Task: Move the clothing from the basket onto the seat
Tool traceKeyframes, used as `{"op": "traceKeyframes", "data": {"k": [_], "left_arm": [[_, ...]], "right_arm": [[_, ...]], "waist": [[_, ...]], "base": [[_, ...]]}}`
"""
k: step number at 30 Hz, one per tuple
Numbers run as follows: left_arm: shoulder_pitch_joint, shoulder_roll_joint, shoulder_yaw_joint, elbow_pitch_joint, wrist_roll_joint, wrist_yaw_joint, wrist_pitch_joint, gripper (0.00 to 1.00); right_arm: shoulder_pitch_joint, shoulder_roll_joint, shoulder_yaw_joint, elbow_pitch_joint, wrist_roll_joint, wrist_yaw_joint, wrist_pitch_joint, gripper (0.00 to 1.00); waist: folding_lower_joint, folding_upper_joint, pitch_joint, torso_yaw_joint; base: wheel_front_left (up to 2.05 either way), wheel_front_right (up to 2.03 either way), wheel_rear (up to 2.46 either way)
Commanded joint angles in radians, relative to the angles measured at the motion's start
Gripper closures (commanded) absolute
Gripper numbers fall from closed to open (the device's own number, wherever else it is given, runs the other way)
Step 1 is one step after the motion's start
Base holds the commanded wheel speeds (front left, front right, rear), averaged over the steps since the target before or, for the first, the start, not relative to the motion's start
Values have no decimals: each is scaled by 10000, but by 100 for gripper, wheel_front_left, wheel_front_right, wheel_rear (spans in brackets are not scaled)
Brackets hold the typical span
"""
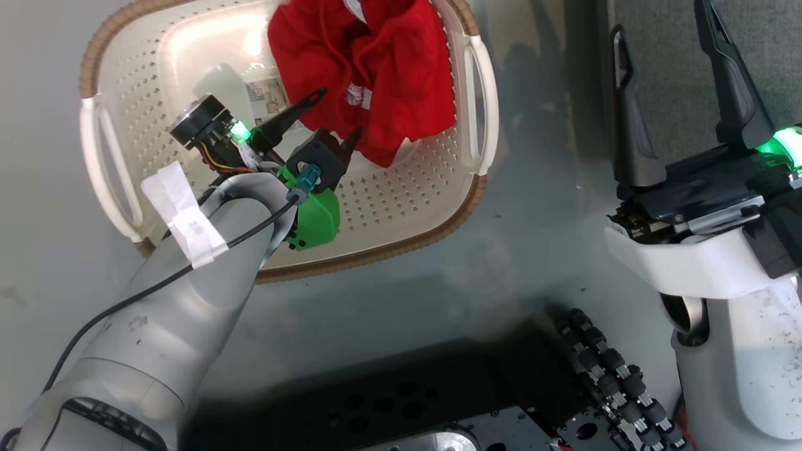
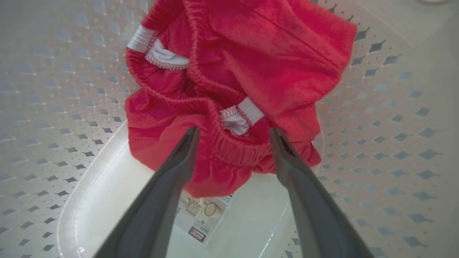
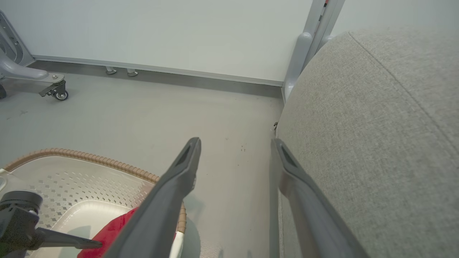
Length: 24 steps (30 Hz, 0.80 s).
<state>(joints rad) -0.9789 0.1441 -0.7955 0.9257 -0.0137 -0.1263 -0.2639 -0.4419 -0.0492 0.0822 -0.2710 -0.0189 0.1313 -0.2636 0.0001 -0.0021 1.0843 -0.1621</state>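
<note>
The clothing (image 1: 366, 69) is a crumpled bright red heap with white trim, lying in the far right part of the cream perforated basket (image 1: 401, 207) on the floor. My left gripper (image 1: 341, 113) reaches down into the basket, open, its fingertips at the near edge of the heap. In the left wrist view the clothing (image 2: 244, 75) shows an elastic waistband, and the left gripper (image 2: 233, 134) straddles that band without closing. My right gripper (image 1: 661, 15) stands open by the light-grey seat (image 1: 670, 81) with nothing between its fingers. The seat (image 3: 376, 125) fills the right side of the right wrist view.
A printed label (image 2: 202, 216) lies on the basket floor under the heap. Grey floor (image 1: 532, 238) separates basket and seat. My dark wheeled base (image 1: 438, 401) is at the bottom. A castor frame (image 3: 53, 91) and a wall (image 3: 161, 32) stand beyond the basket (image 3: 89, 172).
</note>
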Motion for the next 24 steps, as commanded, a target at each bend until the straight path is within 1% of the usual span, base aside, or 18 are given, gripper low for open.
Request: {"op": "traceKeyframes", "data": {"k": [1,6,13,24], "left_arm": [[-246,109,-20,52,49,43,-8,0],[-405,54,-86,311,76,210,-8,0],[-644,-94,-32,1137,56,903,-8,0],[-1059,-222,-9,2482,-155,1260,-6,0]], "right_arm": [[-153,-23,44,-94,15,-10,-15,0],[-23,-22,129,-192,-18,-10,-15,0],[234,-23,209,-340,-181,-10,-15,0],[444,-23,328,-604,-354,-10,-15,0]], "waist": [[-1,21,230,-194],[-1,21,304,-270],[-1,21,326,-334],[-1,21,351,-428]], "base": [[0,0,0],[0,0,0],[0,0,0],[0,0,0]]}}
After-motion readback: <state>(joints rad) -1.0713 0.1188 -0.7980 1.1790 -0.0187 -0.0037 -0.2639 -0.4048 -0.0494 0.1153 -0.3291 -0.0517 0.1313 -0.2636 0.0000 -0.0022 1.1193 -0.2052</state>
